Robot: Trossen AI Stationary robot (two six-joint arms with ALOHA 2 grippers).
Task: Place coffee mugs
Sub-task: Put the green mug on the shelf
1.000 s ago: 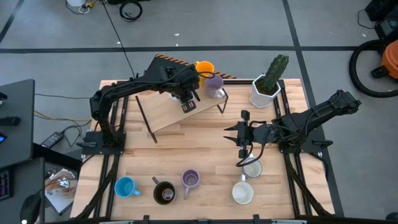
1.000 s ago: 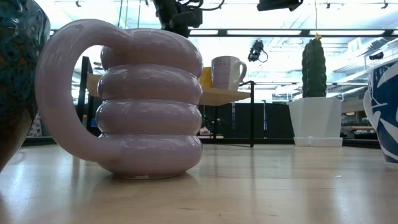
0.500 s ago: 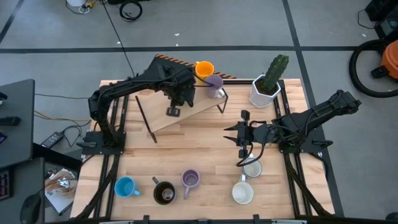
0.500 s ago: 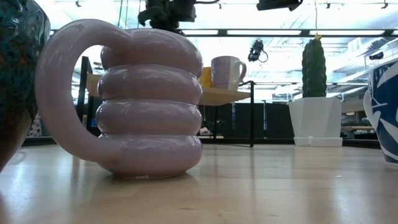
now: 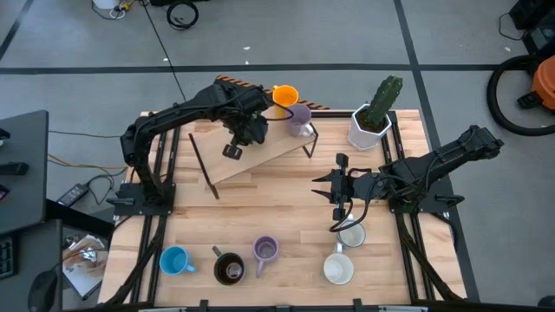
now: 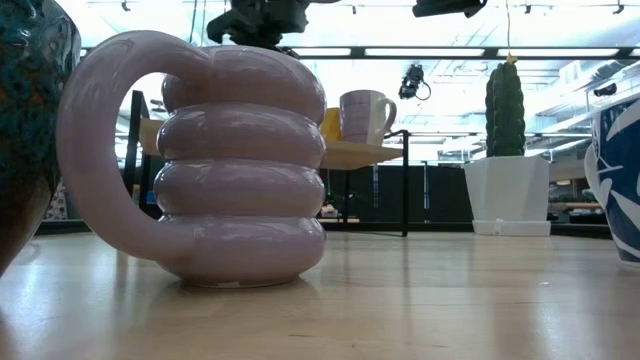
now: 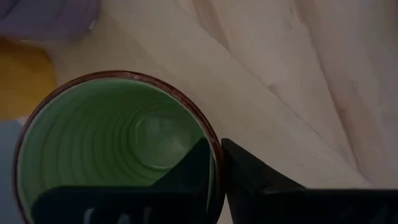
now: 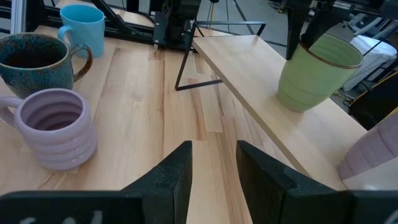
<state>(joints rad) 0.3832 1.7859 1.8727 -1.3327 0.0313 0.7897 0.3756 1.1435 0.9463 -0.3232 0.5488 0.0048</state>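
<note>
Two grippers are showing. No brand, label or writing is reading legibly on anything. Left gripper [image 7: 214, 171] is sitting over the raised wooden shelf [image 5: 260, 152], its jaws pinching the rim of the green mug [image 8: 317, 71], one finger inside, one outside. That mug is ribbed, pale green, brown-edged, standing upright on the shelf. Orange mug [image 5: 284, 94] and lilac mug [image 5: 297, 115] are standing at the shelf's far end. Right gripper [image 5: 334, 189] is hovering mid-table, jaws parted, holding nothing. Blue mug [image 5: 174, 260], dark brown mug [image 5: 229, 269], ribbed lilac mug [image 5: 264, 250] and two white mugs [image 5: 339, 269] are waiting along the table's near edge.
</note>
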